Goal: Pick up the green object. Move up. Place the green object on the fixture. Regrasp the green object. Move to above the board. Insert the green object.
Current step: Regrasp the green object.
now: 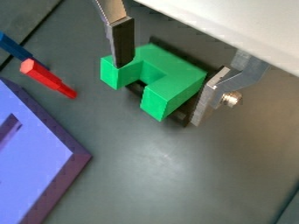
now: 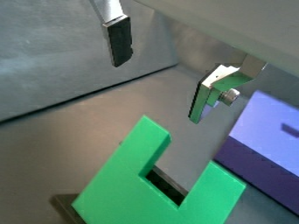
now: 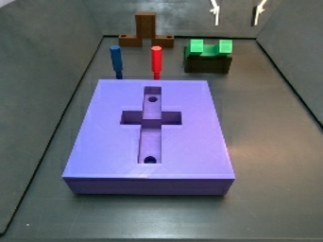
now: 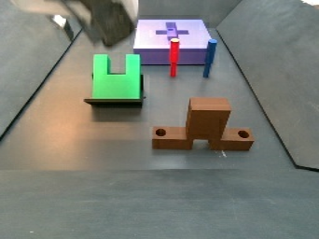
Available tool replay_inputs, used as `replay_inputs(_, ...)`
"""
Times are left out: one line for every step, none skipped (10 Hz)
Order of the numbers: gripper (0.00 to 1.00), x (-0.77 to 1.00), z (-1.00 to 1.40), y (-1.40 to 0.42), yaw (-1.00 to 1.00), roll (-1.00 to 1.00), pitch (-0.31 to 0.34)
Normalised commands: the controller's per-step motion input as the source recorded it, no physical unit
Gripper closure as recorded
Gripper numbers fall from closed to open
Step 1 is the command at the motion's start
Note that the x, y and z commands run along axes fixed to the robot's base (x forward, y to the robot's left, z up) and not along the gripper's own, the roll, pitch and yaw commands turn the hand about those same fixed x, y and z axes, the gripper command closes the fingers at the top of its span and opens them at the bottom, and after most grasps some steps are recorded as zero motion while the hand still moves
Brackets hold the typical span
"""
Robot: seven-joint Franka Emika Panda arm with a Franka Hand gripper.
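The green object (image 3: 210,48) is a bright green block with two prongs and a notch. It stands upright on the dark fixture (image 3: 209,65) near the far wall, and shows in both wrist views (image 1: 152,79) (image 2: 158,188) and in a side view (image 4: 117,75). My gripper (image 3: 236,11) hangs open and empty above and off to one side of it, clear of it. The silver fingers (image 1: 121,44) stand wide apart. The gripper also shows in a wrist view (image 2: 163,70). The lavender board (image 3: 151,132) with its cross recess lies apart from the block.
A thin red peg (image 3: 157,61) and a thin blue peg (image 3: 115,61) stand at the board's far edge. A brown inverted-T-shaped upright piece (image 3: 146,33) stands behind them. Grey walls enclose the dark floor on both sides.
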Motion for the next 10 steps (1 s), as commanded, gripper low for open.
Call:
replay_inputs(0.00,0.07,0.23,-0.15,0.23,1.00,0.009)
replay_inputs(0.00,0.03,0.12,-0.11,0.21,1.00,0.009)
replay_inputs(0.00,0.02,0.10,-0.11,0.21,1.00,0.009)
replay_inputs(0.00,0.02,0.06,-0.11,0.22,1.00,0.014)
replay_inputs(0.00,0.02,0.05,-0.10,0.22,1.00,0.009)
replay_inputs(0.00,0.03,0.05,-0.10,0.22,1.00,0.000)
replay_inputs(0.00,0.03,0.05,-0.10,0.22,1.00,0.000)
replay_inputs(0.00,0.03,0.04,-0.09,0.22,1.00,0.000)
replay_inputs(0.00,0.02,0.04,-0.09,0.23,1.00,0.000)
replay_inputs(0.00,0.01,0.04,-0.08,0.24,1.00,0.000)
